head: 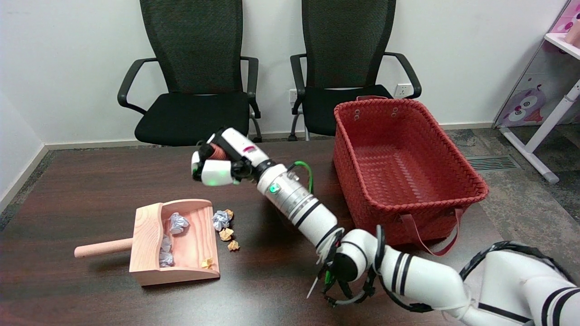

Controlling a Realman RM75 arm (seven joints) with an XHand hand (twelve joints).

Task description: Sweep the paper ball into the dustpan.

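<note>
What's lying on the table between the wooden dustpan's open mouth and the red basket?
In the head view, a few paper balls lie just off the wooden dustpan. Beyond them the right arm crosses above bare dark table before the red basket.

— What stands behind the dark brown wooden counter (90, 181)?
— Two black mesh-backed office chairs (192, 90) against a plain white wall (453, 45); grey patterned carpet (521, 190) spreads rightward.

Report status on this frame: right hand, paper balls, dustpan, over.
Right hand raised above table, fingers curled around a brown object, unclear what. Dustpan holds several paper balls; loose balls outside, at its mouth. Red basket off right, not in the way.
</note>
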